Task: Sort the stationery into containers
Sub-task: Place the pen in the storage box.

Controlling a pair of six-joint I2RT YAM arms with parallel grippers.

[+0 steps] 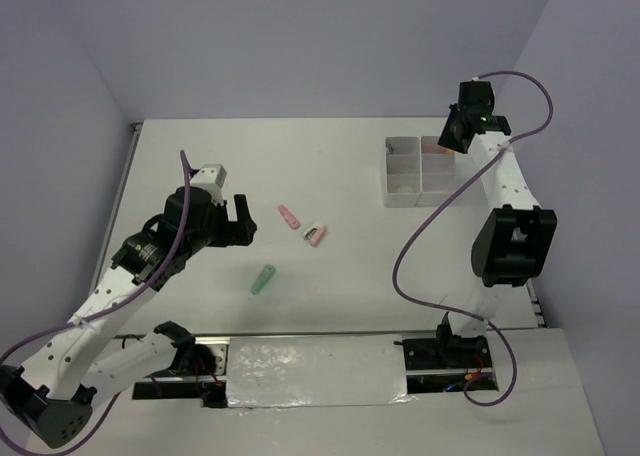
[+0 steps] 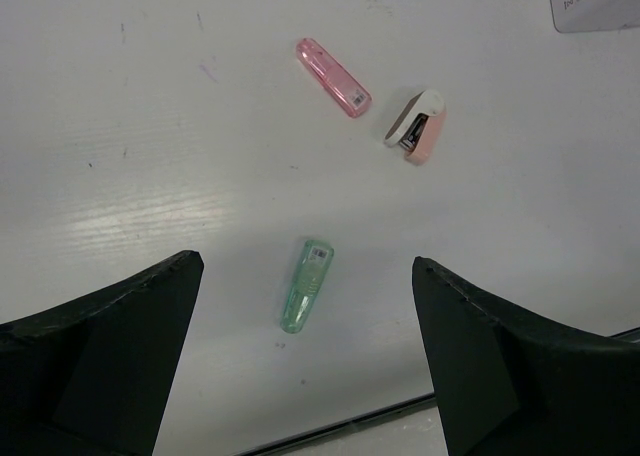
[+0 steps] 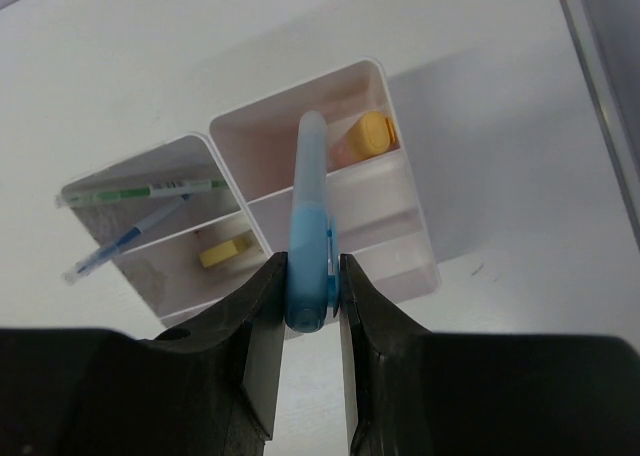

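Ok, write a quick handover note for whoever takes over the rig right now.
Left gripper: open, empty, near the green stick.
Right gripper: shut on the blue stick, over the container.
Done: orange stick, green pen, blue pen and yellow piece are in the container.
Left: drop the blue stick; green stick, pink stick and pink-white stapler lie on the table.

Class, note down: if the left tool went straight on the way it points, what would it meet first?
Probably the green stick on the table, in line with the open left tool; depth is unclear.
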